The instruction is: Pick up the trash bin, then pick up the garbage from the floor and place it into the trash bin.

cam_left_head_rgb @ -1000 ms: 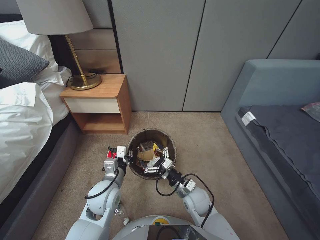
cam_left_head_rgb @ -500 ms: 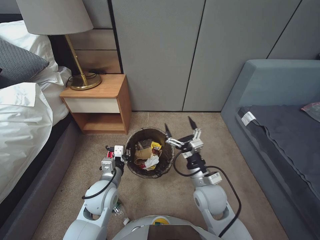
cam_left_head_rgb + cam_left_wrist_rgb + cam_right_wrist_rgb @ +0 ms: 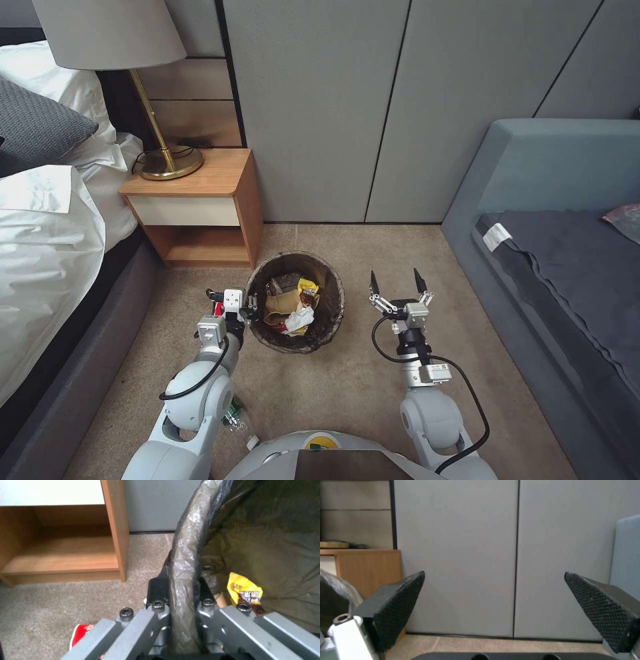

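On the far left a bed (image 3: 47,220) with white bedding runs along the carpet, and beside it stands a wooden nightstand (image 3: 200,207) carrying a brass lamp (image 3: 160,140). A red cup (image 3: 81,636) lies on the carpet (image 3: 373,400) just left of the left claw (image 3: 250,310), partly hidden by it in the head view. That left claw is pinched on the left rim of the trash bin (image 3: 333,313); in the left wrist view its two dark fingers (image 3: 156,590) sit one outside and one inside the bag-covered rim. The trash bin is held up off the carpet in front of the nightstand's right corner, near the grey wall panels. Inside it lie a crumpled brown paper bag (image 3: 280,308), a yellow snack wrapper (image 3: 308,288) and a white tissue (image 3: 300,319). A clear bottle (image 3: 237,417) rests on the carpet near the robot, beneath the left arm. Right of the bin, apart from it, the right claw (image 3: 397,285) hangs with its fingers spread wide and nothing between them, pointing toward the far wall. A grey-blue sofa (image 3: 553,200) fills the right side.
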{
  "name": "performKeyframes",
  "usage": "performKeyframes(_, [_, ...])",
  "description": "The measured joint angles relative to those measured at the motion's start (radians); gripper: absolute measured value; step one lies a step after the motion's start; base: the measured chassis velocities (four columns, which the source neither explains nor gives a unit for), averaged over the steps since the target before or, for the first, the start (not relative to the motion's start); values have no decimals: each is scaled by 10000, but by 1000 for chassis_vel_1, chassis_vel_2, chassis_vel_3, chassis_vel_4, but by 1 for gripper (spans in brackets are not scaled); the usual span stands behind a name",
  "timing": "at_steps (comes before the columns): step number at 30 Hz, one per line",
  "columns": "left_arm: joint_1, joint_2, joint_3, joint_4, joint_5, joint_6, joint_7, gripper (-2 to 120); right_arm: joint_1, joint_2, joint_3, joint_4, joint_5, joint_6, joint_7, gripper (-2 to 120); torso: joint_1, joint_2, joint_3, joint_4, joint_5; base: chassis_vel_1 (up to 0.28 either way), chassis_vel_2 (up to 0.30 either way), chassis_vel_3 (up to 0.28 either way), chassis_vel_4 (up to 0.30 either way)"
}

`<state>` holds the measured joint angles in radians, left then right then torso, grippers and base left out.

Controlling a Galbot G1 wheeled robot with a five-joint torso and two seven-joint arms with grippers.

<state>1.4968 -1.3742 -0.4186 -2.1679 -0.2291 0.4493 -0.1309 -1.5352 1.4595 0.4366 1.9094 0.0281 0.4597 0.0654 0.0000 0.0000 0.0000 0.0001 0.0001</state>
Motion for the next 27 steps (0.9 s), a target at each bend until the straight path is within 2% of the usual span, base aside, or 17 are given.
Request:
performKeyframes(14, [-18,-20,-3,-8,-1,19,34,3,175,-64,78,-222,-276,88,-41,99,0,0,0,0,-2,12,15,12,12])
performKeyframes(27, [0,-36,-55,-25,-10,3,74,3,235,-29,96,-241,-305,92,-46,100,0,0,0,-1,-1,101,92,93,107])
